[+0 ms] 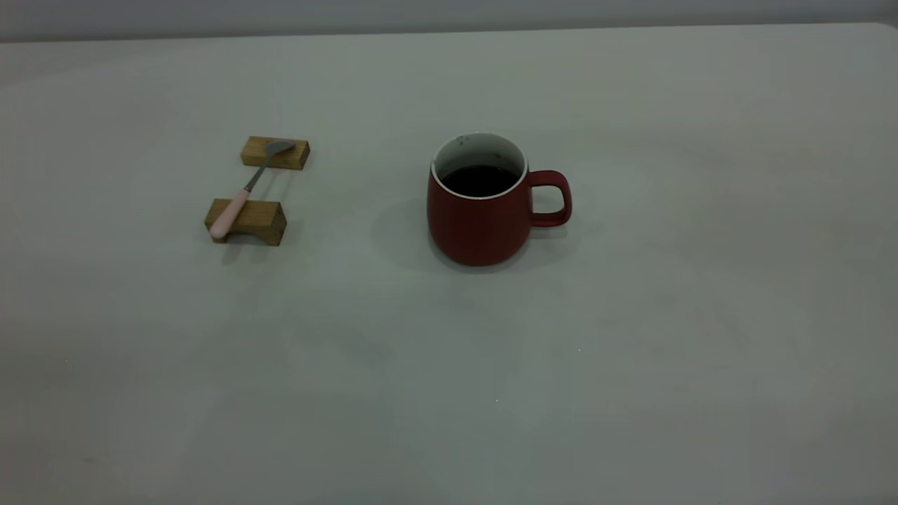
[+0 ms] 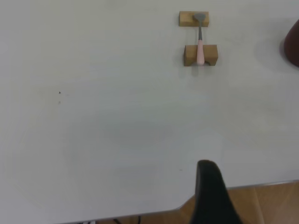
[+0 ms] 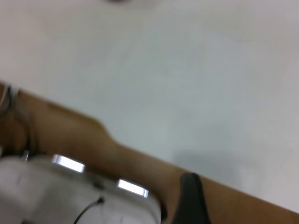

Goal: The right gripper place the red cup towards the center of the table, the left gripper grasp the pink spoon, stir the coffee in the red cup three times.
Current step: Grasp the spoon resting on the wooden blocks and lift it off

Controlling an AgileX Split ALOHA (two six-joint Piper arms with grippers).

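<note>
Bare bench [image 1: 491,393] fills the near part of the exterior view, pale grey with a few tiny specks, and neither arm is seen there.

Standing upright near the middle of the bench is the red cup [image 1: 478,210], with its handle turned towards the right arm's side. Dark coffee [image 1: 479,180] is held inside it, its flat surface well below the white rim.

Well apart from the cup, on the left arm's side, the spoon [image 1: 247,188] is laid across two wooden blocks [image 1: 246,220]. Its grey bowl is rested on the farther block and its pink handle on the nearer one, with the neck bridging the gap between them.

From the left wrist view, only one dark finger of the left end effector [image 2: 211,193] is seen, hanging over the bench edge. The spoon [image 2: 200,46] and blocks [image 2: 200,55] are found far ahead of it, and a sliver of the cup [image 2: 292,44] is caught off to one side. Whether its fingers are apart or together cannot be told.

From the right wrist view, one dark finger of the right end effector [image 3: 189,198] is seen beyond the bench edge, over brown floor and a pale rounded housing [image 3: 70,196]. Plain bench [image 3: 187,70] lies ahead of it. Its state cannot be told either.
</note>
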